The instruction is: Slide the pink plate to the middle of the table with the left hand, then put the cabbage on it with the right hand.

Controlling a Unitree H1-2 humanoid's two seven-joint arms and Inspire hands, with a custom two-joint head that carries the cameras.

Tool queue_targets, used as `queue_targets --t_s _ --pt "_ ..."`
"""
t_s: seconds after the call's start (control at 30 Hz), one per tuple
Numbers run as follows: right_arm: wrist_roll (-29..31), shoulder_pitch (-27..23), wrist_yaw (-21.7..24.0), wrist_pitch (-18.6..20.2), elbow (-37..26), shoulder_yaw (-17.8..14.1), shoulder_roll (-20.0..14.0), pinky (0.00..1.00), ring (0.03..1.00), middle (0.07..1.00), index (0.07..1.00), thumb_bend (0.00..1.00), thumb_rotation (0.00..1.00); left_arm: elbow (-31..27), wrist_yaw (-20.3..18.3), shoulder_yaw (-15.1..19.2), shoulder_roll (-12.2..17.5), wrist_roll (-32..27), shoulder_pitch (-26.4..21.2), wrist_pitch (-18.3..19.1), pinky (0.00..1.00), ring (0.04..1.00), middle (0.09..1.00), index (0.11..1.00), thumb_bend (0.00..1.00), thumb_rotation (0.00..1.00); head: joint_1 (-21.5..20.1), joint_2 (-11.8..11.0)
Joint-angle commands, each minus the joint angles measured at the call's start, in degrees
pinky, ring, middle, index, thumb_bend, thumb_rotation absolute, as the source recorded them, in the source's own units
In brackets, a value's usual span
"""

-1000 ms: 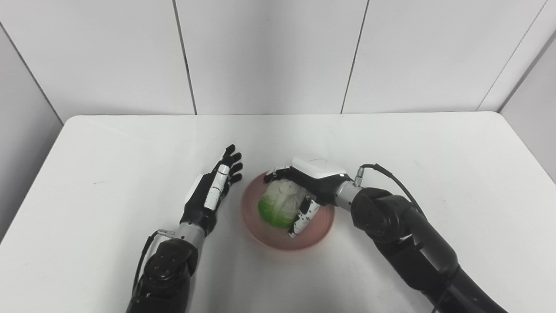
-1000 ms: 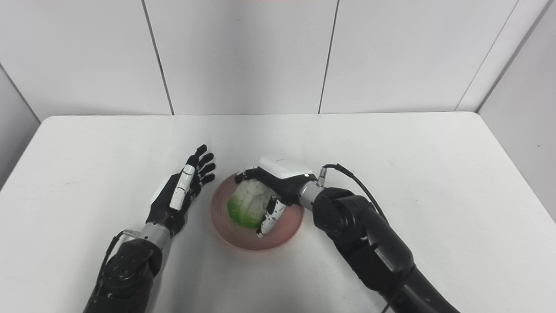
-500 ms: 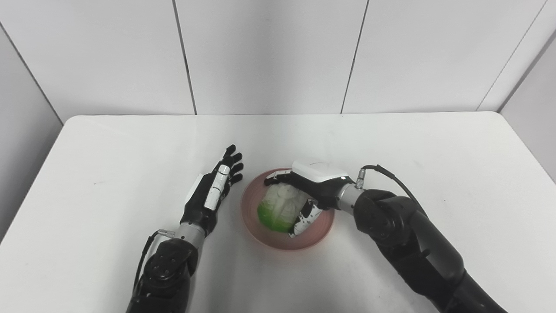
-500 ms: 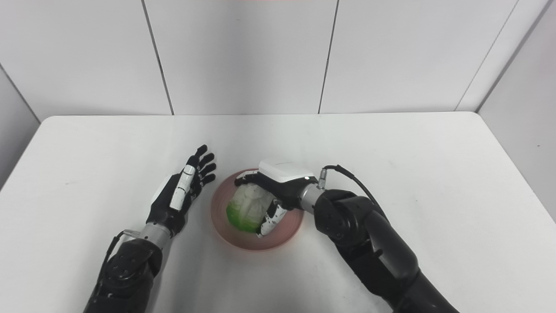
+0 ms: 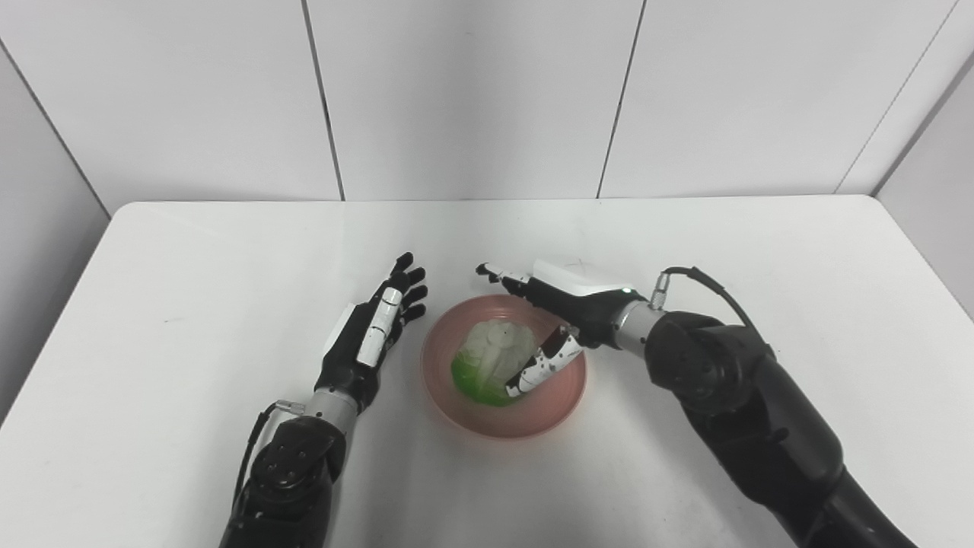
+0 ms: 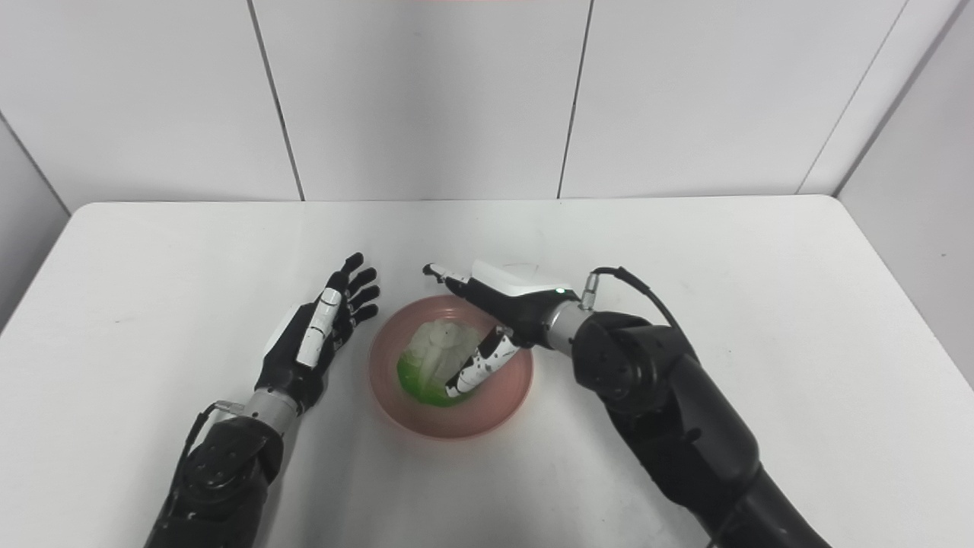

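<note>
Item, white table: flat top, bearing all listed below. Item, pink plate: shallow round dish, lying just beside the left hand's fingertips on their right and directly beneath the right hand's thumb. Item, cabbage: pale white at the far end, bright green at the near end, resting inside the plate on its left half, clear of the right hand's fingers, with the thumb lying along its right flank; whether the thumb touches it cannot be told. Item, right hand: spread and holding nothing, palm turned leftward, white back plate uppermost; fingers reach out past the plate's far rim, thumb angles down over the plate interior, and the cabbage sits in the gap between them. Item, left hand: black with white panels, fingers straight, slightly fanned and empty, pointing away from the robot, standing to the plate's left without touching it. Item, black cable: loops up from the right wrist
</note>
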Motion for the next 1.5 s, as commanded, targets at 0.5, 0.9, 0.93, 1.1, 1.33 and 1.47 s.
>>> queue_targets --t_s 0.5,0.9,0.93,1.1,1.33,1.47 --pt "5.84 1.34 -8.92 0.61 -1.63 -11.03 -1.66 0.82 0.96 1.0 1.0 1.0 0.56 1.83 -1.58 -1.32 -0.1 0.91 0.47 1.13 0.9 0.933 0.956 0.967 0.69 1.0 -0.19 -0.87" --pt "19.34 7.5 -19.22 0.88 5.35 -19.99 4.82 0.97 1.0 1.0 1.0 0.79 1.0 2.12 -0.45 -1.04 -0.43 1.46 0.76 -0.45 0.89 0.915 0.934 0.948 0.66 1.0 0.07 -1.16" --pt "21.63 8.06 -20.23 0.75 6.37 -21.45 6.21 0.97 1.0 1.0 1.0 0.78 1.0 2.13 -0.07 -1.05 -0.51 1.83 0.83 -1.11 0.88 0.914 0.933 0.946 0.66 1.0 0.12 -1.31" --pt "29.77 11.17 -26.92 -5.8 11.1 -26.28 12.04 0.99 1.0 1.0 1.0 0.64 1.0 2.64 1.48 -1.05 -0.89 3.68 1.22 -4.4 0.91 0.944 0.96 0.959 0.69 1.0 0.76 -2.27" --pt "36.81 14.54 -31.63 -12.45 14.29 -28.69 15.75 0.99 0.994 1.0 1.0 0.44 1.0 2.1 3.89 -1.22 -1.18 7.46 2.41 -6.21 0.95 0.99 1.0 1.0 0.75 1.0 1.62 -3.79" --pt "38.2 15.34 -33.14 -15.55 16.76 -28.24 15.91 0.99 0.983 1.0 1.0 0.41 1.0 0.4 5.31 -1.37 -1.32 9.8 3.54 -6.07 0.96 0.988 1.0 1.0 0.77 1.0 2.14 -4.26"
